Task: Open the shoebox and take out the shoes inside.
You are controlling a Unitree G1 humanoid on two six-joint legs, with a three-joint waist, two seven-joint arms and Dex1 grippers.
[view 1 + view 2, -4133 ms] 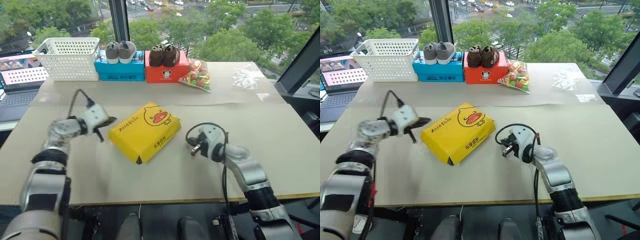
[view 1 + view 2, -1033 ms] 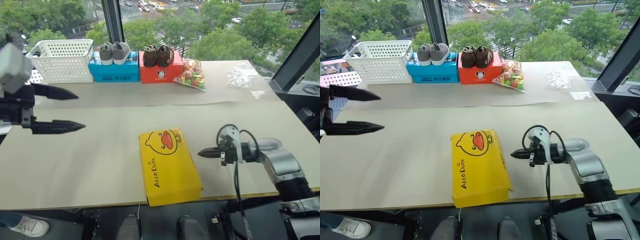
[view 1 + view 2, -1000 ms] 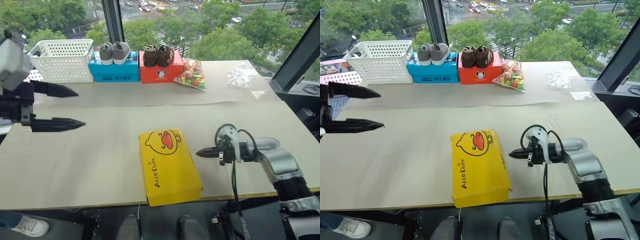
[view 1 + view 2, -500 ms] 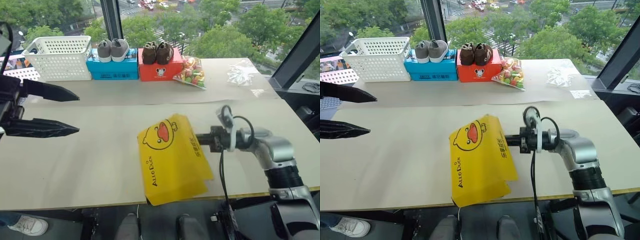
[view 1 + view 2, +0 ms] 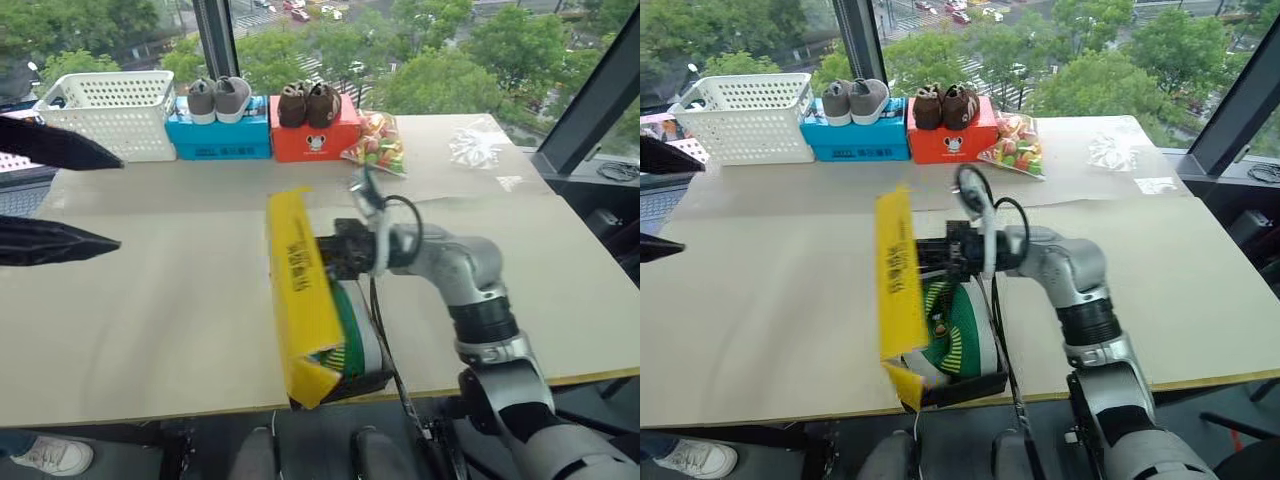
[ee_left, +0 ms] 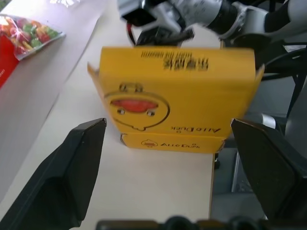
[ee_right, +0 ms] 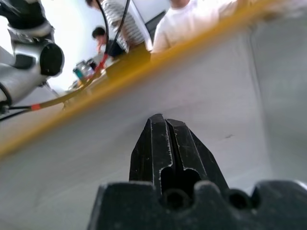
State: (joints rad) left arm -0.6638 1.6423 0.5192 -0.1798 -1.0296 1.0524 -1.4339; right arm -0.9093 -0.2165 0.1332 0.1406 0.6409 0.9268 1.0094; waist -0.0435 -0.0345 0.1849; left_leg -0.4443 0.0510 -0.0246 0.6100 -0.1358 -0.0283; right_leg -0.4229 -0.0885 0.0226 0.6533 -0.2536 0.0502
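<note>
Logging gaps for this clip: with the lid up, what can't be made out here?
- Green shoes: only striped parts show in the shoebox; the raised yellow lid hides the rest, so two can't be confirmed.
- Right gripper: its shut tips sit against the lid's white underside; exact contact is hidden by the lid.
- Left gripper: open, its fingers cut off by the head views' left edge.

"AlloDuck" on yellow shoebox lid (image 6: 175, 93)
</note>
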